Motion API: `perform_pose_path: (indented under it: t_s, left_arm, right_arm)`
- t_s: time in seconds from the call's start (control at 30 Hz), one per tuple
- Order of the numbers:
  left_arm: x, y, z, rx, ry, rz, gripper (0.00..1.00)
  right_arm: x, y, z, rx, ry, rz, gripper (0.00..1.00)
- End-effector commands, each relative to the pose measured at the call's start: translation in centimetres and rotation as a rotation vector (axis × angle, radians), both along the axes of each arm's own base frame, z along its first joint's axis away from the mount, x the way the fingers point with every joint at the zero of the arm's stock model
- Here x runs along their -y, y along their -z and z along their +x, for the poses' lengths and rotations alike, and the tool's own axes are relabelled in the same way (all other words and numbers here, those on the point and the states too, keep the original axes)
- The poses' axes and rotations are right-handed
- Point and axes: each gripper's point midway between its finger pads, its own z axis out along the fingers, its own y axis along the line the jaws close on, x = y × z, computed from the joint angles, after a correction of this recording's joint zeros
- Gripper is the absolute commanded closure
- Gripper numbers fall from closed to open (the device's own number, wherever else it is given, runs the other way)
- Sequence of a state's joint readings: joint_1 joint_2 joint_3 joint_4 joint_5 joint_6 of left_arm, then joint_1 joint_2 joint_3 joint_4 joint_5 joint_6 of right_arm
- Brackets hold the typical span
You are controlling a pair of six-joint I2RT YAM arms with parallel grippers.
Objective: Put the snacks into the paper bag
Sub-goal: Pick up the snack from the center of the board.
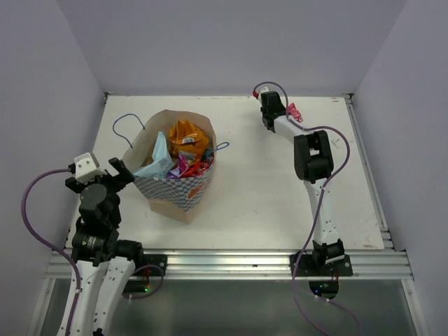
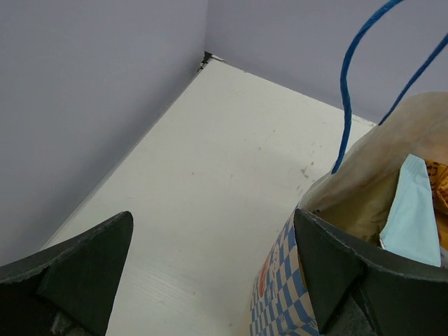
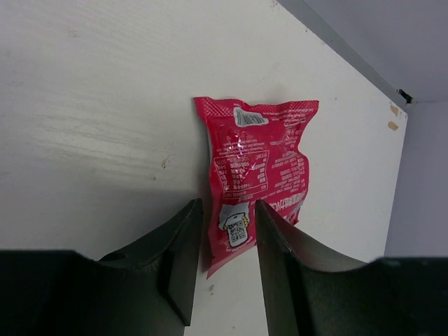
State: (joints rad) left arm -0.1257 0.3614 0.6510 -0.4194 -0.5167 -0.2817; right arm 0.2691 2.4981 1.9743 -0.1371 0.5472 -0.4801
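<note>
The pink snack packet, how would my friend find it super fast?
Start at the white table and go to its far right part, away from the paper bag. The pink snack packet lies flat there, its near end between the right pincer's fingers, the only snack outside the bag.

The paper bag (image 1: 175, 183) stands left of centre, its mouth crowded with snacks (image 1: 183, 150) and blue handles (image 1: 129, 124) splayed outward. Bare table (image 1: 259, 189) lies open between bag and right arm (image 1: 311, 157). Grey walls (image 1: 224, 42) close three sides.
</note>
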Motion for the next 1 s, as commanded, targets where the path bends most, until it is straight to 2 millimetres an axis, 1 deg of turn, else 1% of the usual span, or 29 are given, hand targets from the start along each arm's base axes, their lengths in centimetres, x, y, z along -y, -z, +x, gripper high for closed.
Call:
perform_pose_path:
  t_s: [0.0, 0.13, 0.2, 0.23, 0.27, 0.33, 0.37, 0.4, 0.6, 0.63, 0.7, 0.73, 0.77, 0.8, 0.83, 0.87, 0.9, 0.93, 0.97]
  left_arm:
    - [-1.7, -0.6, -0.7, 0.063, -0.107, -0.012, 0.00]
    - [-2.0, -0.8, -1.2, 0.086, -0.126, -0.021, 0.00]
    - [-1.6, -0.9, -1.0, 0.090, -0.103, -0.020, 0.00]
    - [-1.4, -1.2, -0.9, 0.097, -0.089, -0.020, 0.00]
    - [-0.9, -1.2, -0.7, 0.100, -0.055, -0.019, 0.00]
    - [-0.3, -1.5, -0.4, 0.111, -0.015, -0.009, 0.00]
    - [0.0, -1.6, -0.3, 0.115, 0.003, -0.007, 0.00]
    - [0.4, -1.7, -0.2, 0.118, 0.026, -0.005, 0.00]
    - [1.4, -2.7, -0.4, 0.175, 0.096, 0.008, 0.00]
    - [1.5, -3.3, -0.8, 0.202, 0.102, 0.005, 0.00]
    - [1.5, -3.9, -1.2, 0.234, 0.109, 0.004, 0.00]
    - [1.5, -4.1, -1.3, 0.238, 0.111, 0.005, 0.00]
    - [1.5, -4.3, -1.4, 0.242, 0.109, 0.006, 0.00]
    - [1.5, -4.5, -1.5, 0.246, 0.109, 0.004, 0.00]
    - [1.5, -4.7, -1.6, 0.249, 0.112, 0.004, 0.00]
    - [1.5, -4.8, -1.8, 0.251, 0.110, 0.001, 0.00]
    - [1.5, -5.2, -2.0, 0.261, 0.113, -0.002, 0.00]
    - [1.5, -5.4, -2.2, 0.264, 0.115, -0.002, 0.00]
    - [1.4, -5.5, -2.3, 0.267, 0.112, -0.002, 0.00]
  right_arm:
    - [1.0, 0.4, 0.4, 0.002, 0.032, -0.074, 0.59]
    - [1.4, 1.0, 0.0, -0.017, 0.041, -0.119, 0.63]
    - [1.6, 1.2, -0.1, -0.023, 0.041, -0.133, 0.70]
    - [1.7, 1.3, -0.1, -0.026, 0.042, -0.137, 0.73]
    - [1.6, 1.2, -0.1, -0.024, 0.039, -0.139, 0.81]
    - [1.7, 1.2, -0.2, -0.021, 0.042, -0.141, 0.88]
    - [1.7, 1.1, -0.2, -0.017, 0.045, -0.134, 0.96]
    - [1.8, 1.1, -0.2, -0.017, 0.048, -0.132, 0.99]
    - [1.2, -0.4, -0.7, 0.014, 0.051, -0.091, 1.00]
    - [1.1, -1.1, -1.0, 0.021, 0.049, -0.085, 1.00]
    - [0.6, -1.9, -1.4, 0.035, 0.043, -0.052, 1.00]
    - [0.5, -1.7, -1.9, 0.023, 0.040, -0.044, 1.00]
    - [0.2, -3.1, -2.1, 0.050, 0.047, -0.013, 1.00]
    - [-0.1, -3.3, -2.4, 0.046, 0.041, 0.008, 1.00]
    - [-0.2, -3.0, -3.0, 0.035, 0.040, 0.021, 1.00]
    - [-0.4, -4.6, -3.2, 0.064, 0.048, 0.056, 1.00]
    - [-0.7, -4.1, -3.9, 0.044, 0.039, 0.074, 1.00]
    - [-1.0, -4.6, -4.3, 0.051, 0.038, 0.092, 1.00]
    - [-1.4, -6.2, -4.6, 0.080, 0.041, 0.129, 1.00]
